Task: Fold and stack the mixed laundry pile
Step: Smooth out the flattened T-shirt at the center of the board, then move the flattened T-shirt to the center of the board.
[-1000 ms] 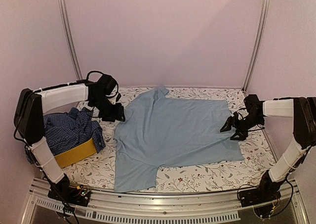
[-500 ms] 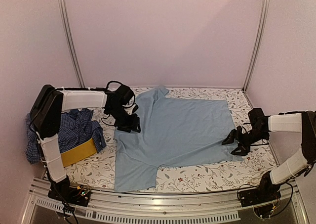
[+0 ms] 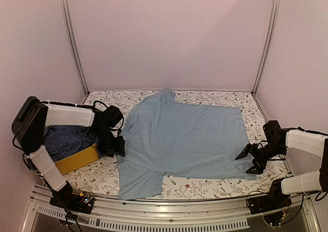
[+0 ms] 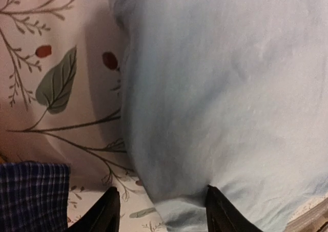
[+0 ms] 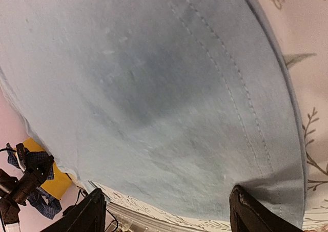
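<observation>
Top external: one blue T-shirt (image 3: 184,137), seemingly one checked shirt (image 3: 64,140), one basket (image 3: 77,161).

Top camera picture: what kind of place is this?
Likely a robot lab booth: plain pink walls, metal corner posts, and two white-and-black robot arms beside a light blue T-shirt.

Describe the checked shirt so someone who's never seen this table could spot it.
Find the floral table cover and go to its left edge, where a yellow basket sits. The checked shirt is bunched up in it: dark navy with fine white checks, unlike the plain light blue T-shirt spread flat beside it.
</observation>
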Robot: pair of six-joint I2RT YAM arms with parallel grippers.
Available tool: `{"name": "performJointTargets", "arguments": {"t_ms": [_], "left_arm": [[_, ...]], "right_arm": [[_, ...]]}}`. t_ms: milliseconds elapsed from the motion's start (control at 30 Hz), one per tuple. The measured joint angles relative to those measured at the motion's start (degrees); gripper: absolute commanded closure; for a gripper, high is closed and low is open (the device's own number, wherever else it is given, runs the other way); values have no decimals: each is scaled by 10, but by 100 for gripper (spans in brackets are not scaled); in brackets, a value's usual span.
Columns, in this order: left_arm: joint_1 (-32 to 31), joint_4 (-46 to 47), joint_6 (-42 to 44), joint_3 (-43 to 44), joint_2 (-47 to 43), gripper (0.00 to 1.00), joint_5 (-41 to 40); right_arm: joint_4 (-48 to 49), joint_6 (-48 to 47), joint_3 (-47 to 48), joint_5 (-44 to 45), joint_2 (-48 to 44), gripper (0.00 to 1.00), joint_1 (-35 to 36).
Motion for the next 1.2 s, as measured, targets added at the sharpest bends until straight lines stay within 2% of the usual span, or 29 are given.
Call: {"name": "performJointTargets", "arguments": {"t_ms": [100, 167, 233, 367, 500, 633, 767, 867, 1133, 1200], "left_arm": [[-1, -17, -6, -16, -31, 40, 10], [1, -23, -2, -3, -52, 37, 19], [5, -29, 11, 37, -60, 33, 25], [35, -18, 59, 190, -24, 30, 47], [70, -2, 110, 395, 101, 29, 53], [101, 12, 138, 588, 259, 37, 56], [128, 16, 150, 731, 405, 41, 59], [139, 22, 152, 774, 472, 43, 61], [145, 38, 157, 781, 546, 44, 76], [144, 44, 157, 789, 549, 50, 80]], "right_arm": [[-45, -6, 19, 4, -5, 13, -1], [-74, -25, 63, 19, -9, 11, -1], [-83, -50, 117, 41, -16, 11, -1], [-44, -103, 196, 62, -27, 10, -2], [13, -143, 224, 70, 5, 13, -2], [70, -176, 266, 67, 98, 13, -2], [114, -200, 315, 64, 193, 15, -2], [130, -209, 354, 59, 245, 16, -2], [152, -221, 447, 56, 377, 19, -2], [152, -222, 469, 56, 406, 21, -2]]}}
